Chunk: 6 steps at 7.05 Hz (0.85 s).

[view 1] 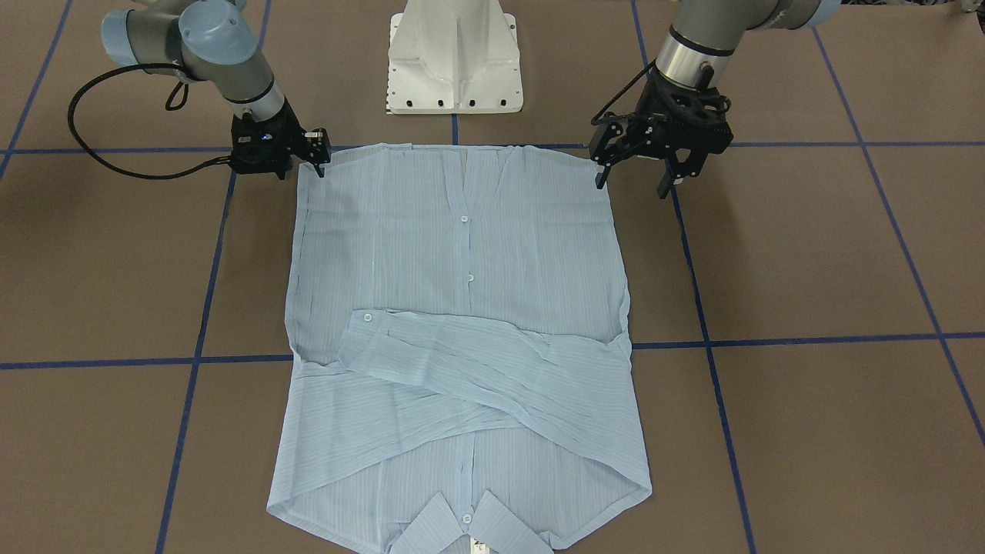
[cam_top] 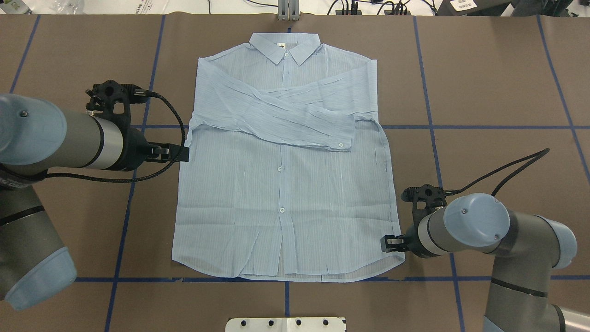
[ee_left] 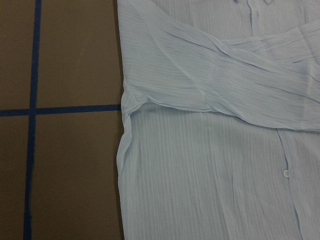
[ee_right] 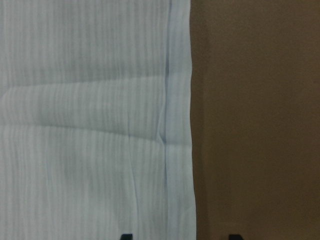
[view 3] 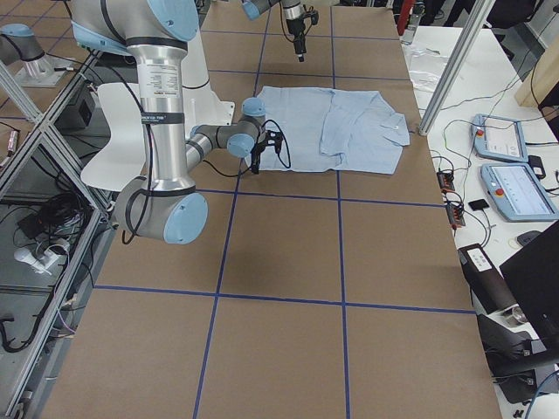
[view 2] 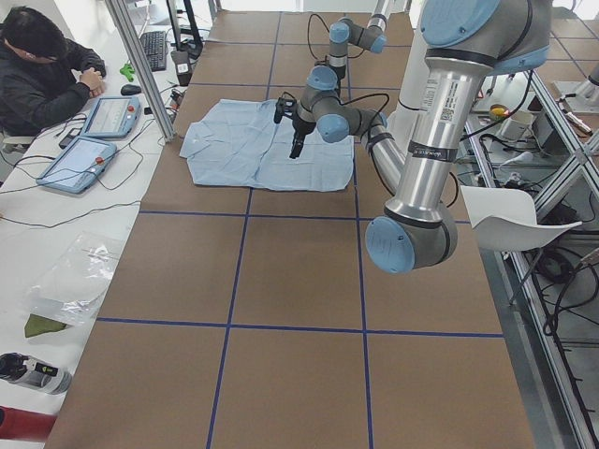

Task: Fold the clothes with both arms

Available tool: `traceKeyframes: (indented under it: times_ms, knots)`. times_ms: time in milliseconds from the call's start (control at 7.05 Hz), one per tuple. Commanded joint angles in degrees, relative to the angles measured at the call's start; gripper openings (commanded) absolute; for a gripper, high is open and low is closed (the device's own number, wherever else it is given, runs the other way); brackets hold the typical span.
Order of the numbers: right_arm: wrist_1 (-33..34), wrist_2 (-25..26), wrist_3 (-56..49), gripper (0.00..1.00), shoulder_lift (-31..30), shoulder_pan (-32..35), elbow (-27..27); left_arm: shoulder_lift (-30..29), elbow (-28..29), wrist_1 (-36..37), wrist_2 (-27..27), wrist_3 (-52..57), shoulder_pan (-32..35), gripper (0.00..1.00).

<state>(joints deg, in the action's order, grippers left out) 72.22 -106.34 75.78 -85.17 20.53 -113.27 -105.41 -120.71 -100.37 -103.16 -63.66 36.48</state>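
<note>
Shirt [cam_top: 281,203] lies flat, collar [cam_top: 285,46] pointing away from base [cam_top: 286,324].

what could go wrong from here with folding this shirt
1. The right pincer sits open and low at the side edge of the shirt, near the hem, while the left pincer hangs open much higher up; unmatched grabs may skew the fold.
2. The crossed sleeves lie loose on top and may slide off when the hem lifts.
</note>
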Motion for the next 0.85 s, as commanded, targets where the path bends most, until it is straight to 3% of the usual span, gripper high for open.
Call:
traceKeyframes:
  times_ms: [0,142,568,710]
  knots:
    - [0.0,-0.7,0.1,0.66,0.1,0.0,0.2,0.0,0.2,0.0,0.1,-0.1,0.0,1.0]
    - [0.0,-0.8,0.1,0.65,0.1,0.0,0.5,-0.1,0.2,0.0,0.1,-0.1,0.0,1.0]
    - [0.0,-1.9,0.1,0.43,0.1,0.0,0.3,-0.1,0.2,0.0,0.1,-0.2,0.0,1.0]
    - [0.0,-1.9,0.1,0.41,0.1,0.0,0.4,-0.1,0.3,0.0,0.2,-0.2,0.0,1.0]
